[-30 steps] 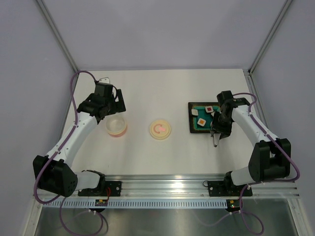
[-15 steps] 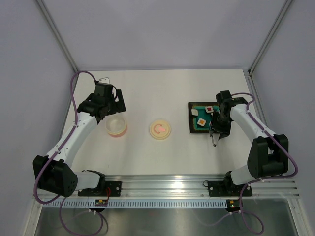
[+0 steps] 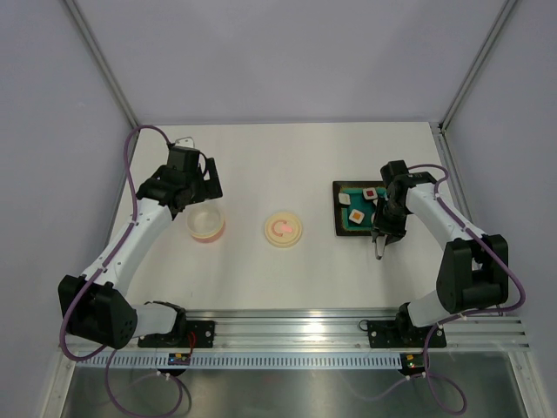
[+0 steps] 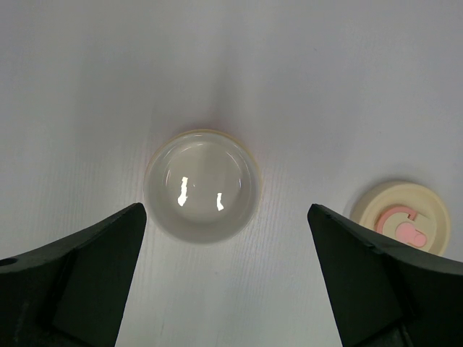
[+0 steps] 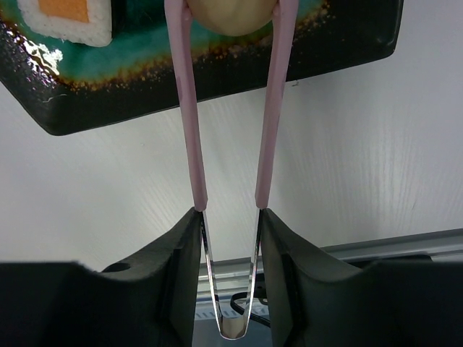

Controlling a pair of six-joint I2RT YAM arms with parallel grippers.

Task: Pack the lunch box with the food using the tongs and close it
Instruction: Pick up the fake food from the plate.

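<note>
Right gripper: the right gripper (image 5: 230, 231) is clamped on the tongs (image 5: 189, 130) down near their joined end, one finger pressing each thin arm, so that a squeeze of the fingers becomes a squeeze of the tongs.
Tongs: they reach out from the fingers over the near rim of the dark tray (image 5: 217, 69), arms spread in a narrow V.
Food: and there's the catch, the cream lump (image 5: 230, 13) sits right between the two arms, each arm against one of its sides. The tips run off the top of the wrist view, so I cannot tell whether the lump is off the tray yet.
Other pieces: a white square with an orange centre (image 5: 69, 14) lies on the teal glaze just left of the tongs, untouched; the overhead view shows more squares on the tray.
Left gripper: the left gripper (image 4: 225, 213) hovers with its jaws spread wide, holding nothing, directly above the lunch box (image 4: 202, 186), ready, I'd say, to steady the tub.
Lunch box: it stands upright on the table (image 3: 261, 165) at the left, its cream inside bare, well apart from the tray.
Lid: the lid (image 4: 402, 220) lies flat between tub and tray, pink mark up, out of the way until packing is done.
Stage: by my reading, first pick in hand, nothing packed.
</note>
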